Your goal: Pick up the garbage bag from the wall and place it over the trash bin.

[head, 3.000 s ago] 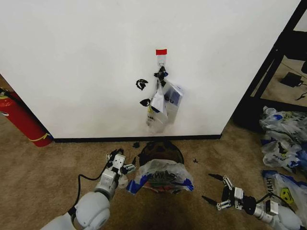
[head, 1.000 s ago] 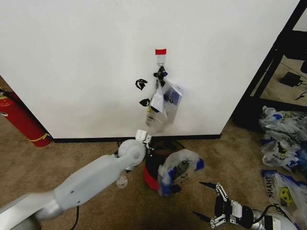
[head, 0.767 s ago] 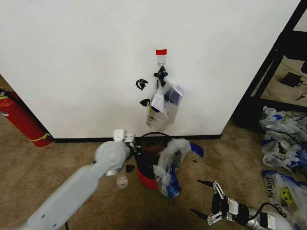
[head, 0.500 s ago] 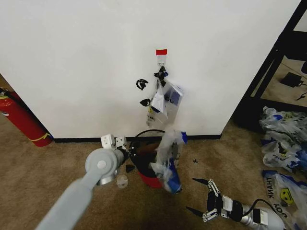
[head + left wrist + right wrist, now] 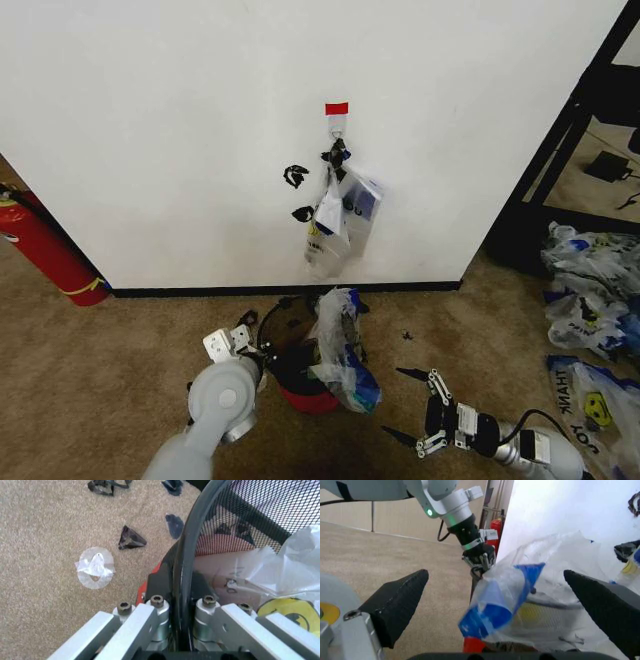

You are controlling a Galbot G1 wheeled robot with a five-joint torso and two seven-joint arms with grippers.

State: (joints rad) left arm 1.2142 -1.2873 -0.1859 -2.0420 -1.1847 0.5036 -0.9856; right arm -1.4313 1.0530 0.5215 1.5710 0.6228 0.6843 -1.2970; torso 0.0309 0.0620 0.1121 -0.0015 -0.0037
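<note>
Head view: I see the trash bin [image 5: 300, 365] on the carpet [image 5: 120, 340] just in front of the black baseboard, standing about upright, its opening facing up. My left gripper [image 5: 247, 342] is at the bin's left rim. On the left wrist view I confirm the left gripper [image 5: 181, 605] is clamped on the trash bin [image 5: 240, 525], one finger on each side of the thin black rim, the red base showing below. The garbage bag [image 5: 338, 345] is draped over the bin's right side, crumpled, with part of it standing up above the rim and part hanging down outside the bin; it does not cover the opening. The garbage bag [image 5: 290, 566] shows inside the mesh on that view as well.

My right gripper [image 5: 408, 405] is low over the carpet to the right of the bin, apart from it, fingers spread wide and holding nothing. On the right wrist view the garbage bag [image 5: 520, 592] with its blue handle lies between the two dark fingertips but farther off, not touched.

A bunch of bags [image 5: 340, 215] hangs from the hook under the red tape strip [image 5: 336, 108]. A fire extinguisher [image 5: 45, 250] stands at the far left against the wall.
</note>
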